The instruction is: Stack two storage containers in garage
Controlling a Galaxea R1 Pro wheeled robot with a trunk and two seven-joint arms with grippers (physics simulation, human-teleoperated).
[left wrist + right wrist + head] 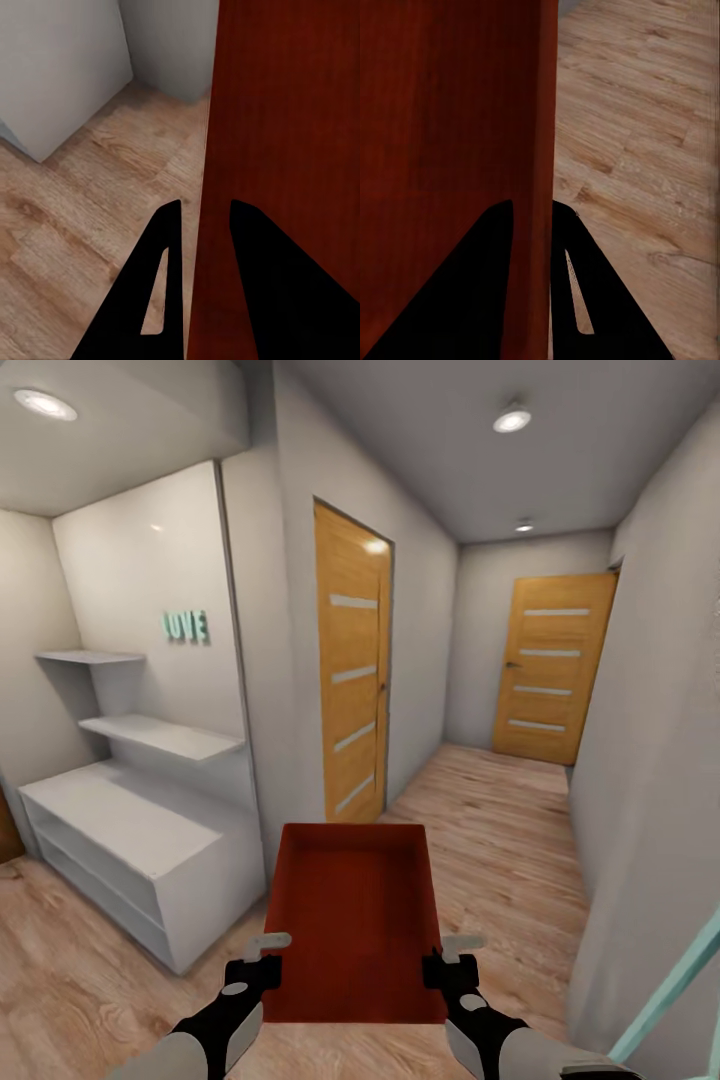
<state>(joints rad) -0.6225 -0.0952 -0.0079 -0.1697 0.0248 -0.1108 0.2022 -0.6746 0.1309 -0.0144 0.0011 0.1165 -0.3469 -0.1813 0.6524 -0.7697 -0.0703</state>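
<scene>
One orange-red storage container (355, 920) hangs in front of me above the wood-plank floor, held level between both arms. My left gripper (262, 958) is shut on its left wall, and in the left wrist view the two fingers (161, 270) straddle that thin wall (285, 150). My right gripper (448, 957) is shut on the right wall, where the right wrist view shows the fingers (585, 285) pinching the wall (457, 112) from both sides. I am in a hallway with pale walls.
A white low cabinet (130, 850) with shelves (160, 735) stands at the left, close to the container. One wooden slatted door (352, 665) is on the left wall, another (550, 668) at the corridor's end. A grey wall (650, 760) runs close on the right.
</scene>
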